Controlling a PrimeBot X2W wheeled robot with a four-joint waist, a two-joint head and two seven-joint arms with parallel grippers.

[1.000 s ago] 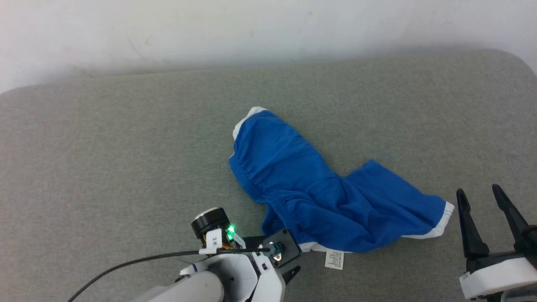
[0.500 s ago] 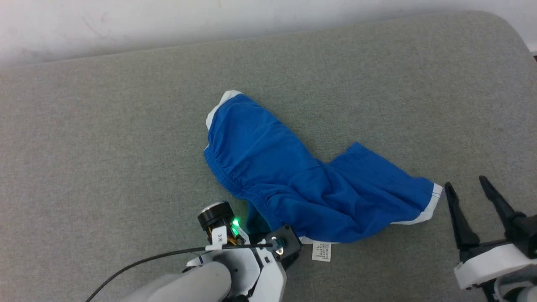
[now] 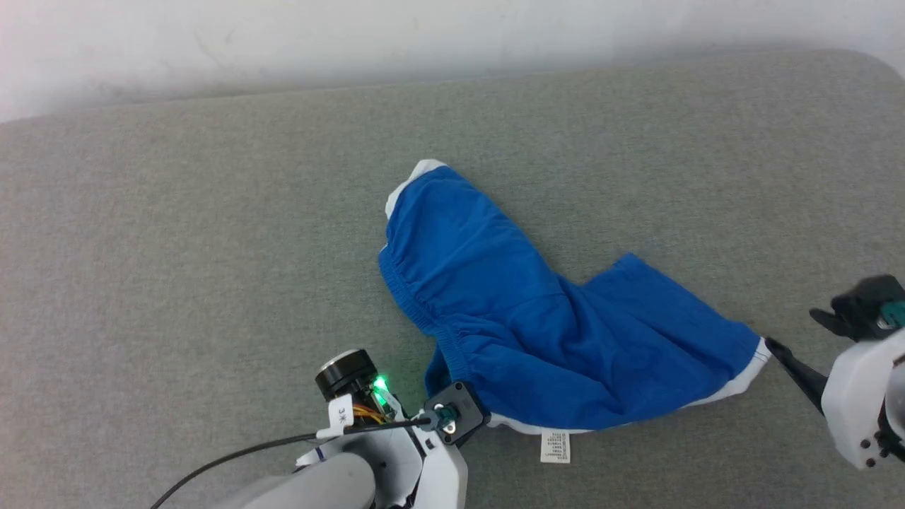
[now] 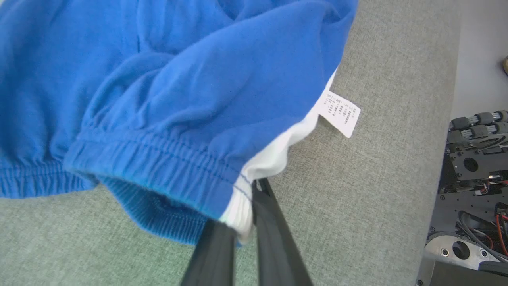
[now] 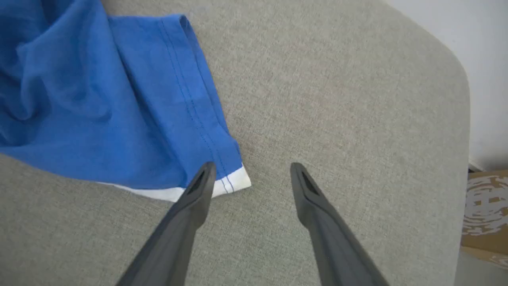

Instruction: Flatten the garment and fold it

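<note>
The blue garment (image 3: pixel 537 332) lies wrinkled on the middle of the grey padded surface (image 3: pixel 212 247), with its white label (image 3: pixel 555 447) on the near side. The left gripper (image 4: pixel 244 210) pinches the white end of the waistband at the near edge. The right gripper (image 5: pixel 252 167) is spread wide at the right leg's white hem corner, with one fingertip over it.

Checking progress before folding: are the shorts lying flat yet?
Not flat: the shorts lie twisted and wrinkled, with a waistband corner pinched by the left gripper.
</note>
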